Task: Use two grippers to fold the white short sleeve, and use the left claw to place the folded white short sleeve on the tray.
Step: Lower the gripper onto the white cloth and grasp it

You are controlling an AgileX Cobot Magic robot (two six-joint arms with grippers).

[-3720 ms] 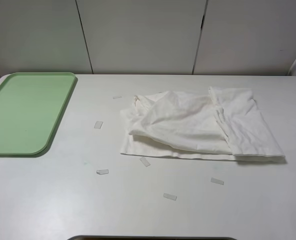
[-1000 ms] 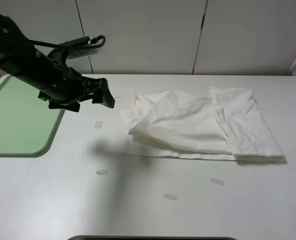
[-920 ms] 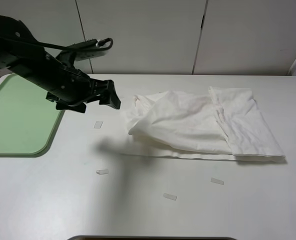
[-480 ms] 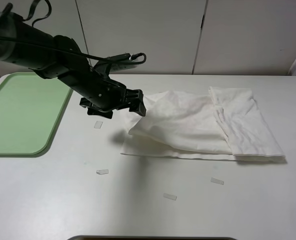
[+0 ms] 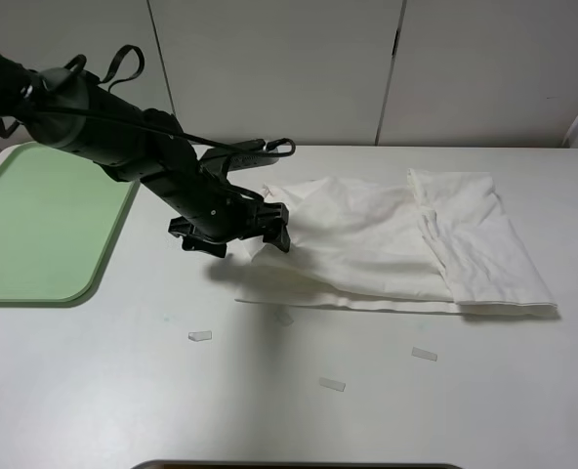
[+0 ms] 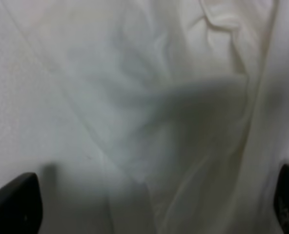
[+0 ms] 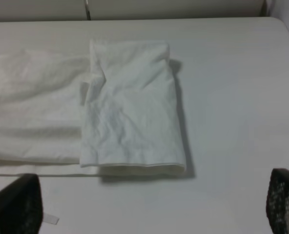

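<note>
The white short sleeve (image 5: 396, 244) lies crumpled on the table right of centre, its right part folded over. My left gripper (image 5: 267, 231) hangs low over the shirt's left edge. In the left wrist view the cloth (image 6: 149, 97) covers the middle and right of the picture, and the left gripper (image 6: 152, 200) is open, its two fingertips (image 6: 15, 202) far apart. The right gripper (image 7: 149, 204) is open above the table near the shirt's folded right end (image 7: 130, 112); it does not show in the exterior view. The green tray (image 5: 45, 225) sits empty at the far left.
Small pale tape strips lie on the table in front of the shirt (image 5: 200, 335), (image 5: 332, 384), (image 5: 424, 354). Grey wall panels stand behind the table. The left arm (image 5: 123, 147) stretches from the upper left over the tray's right rim.
The left arm has swung right and down from beside the tray to the shirt's left edge. Its jaws stay open. The shirt has not moved.
</note>
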